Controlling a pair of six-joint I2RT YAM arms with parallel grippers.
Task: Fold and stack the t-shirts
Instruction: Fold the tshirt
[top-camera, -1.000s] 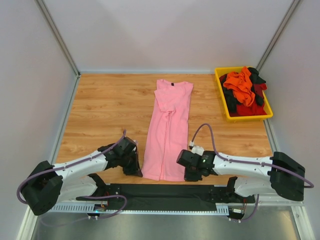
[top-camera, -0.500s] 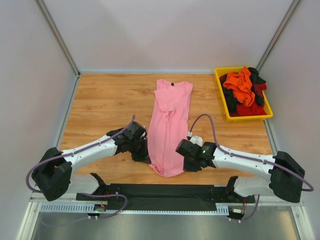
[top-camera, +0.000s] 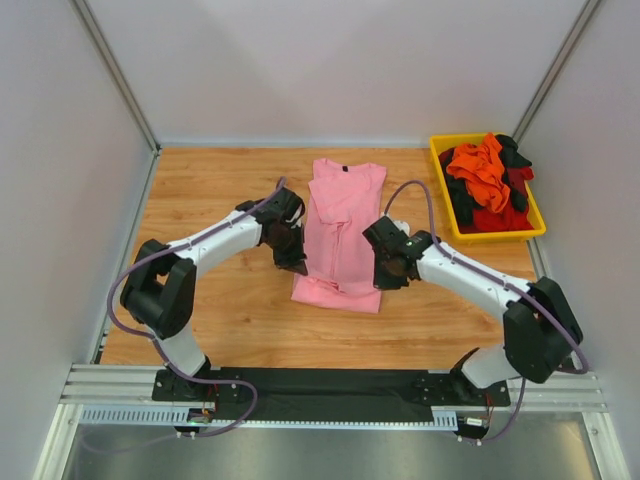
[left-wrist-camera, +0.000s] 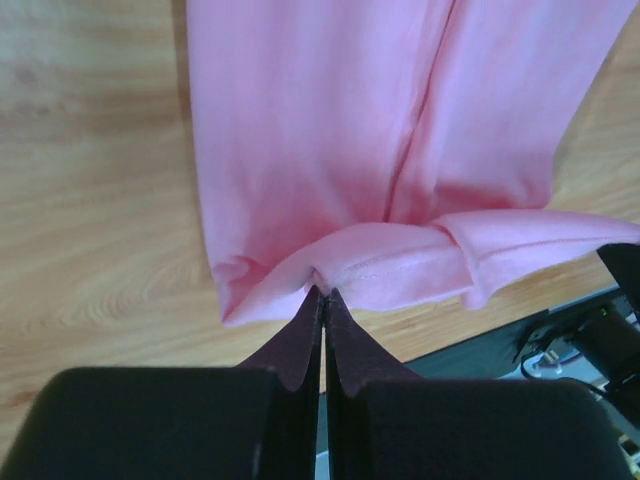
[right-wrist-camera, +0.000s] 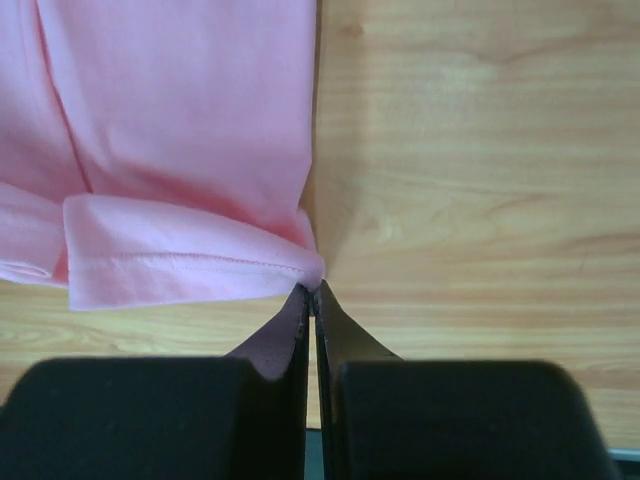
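The left gripper (left-wrist-camera: 322, 298) is pinched shut on the hem of the pink t-shirt (top-camera: 345, 205) at 9 o'clock. The shirt lies mid-table (top-camera: 200, 200): soft, smooth cloth, a narrow strip, collar at 12, stitched hem doubled over. The right gripper (right-wrist-camera: 313, 293) is pinched on the hem corner at 3. Crumpled orange, red and black t-shirts (top-camera: 480, 170) fill a yellow plastic bin (top-camera: 500, 236) at 2.

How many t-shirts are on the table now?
1: the pink t-shirt mid-table, hem pinched by the left gripper and right gripper; tangled t-shirts fill the yellow bin, some maybe hidden.
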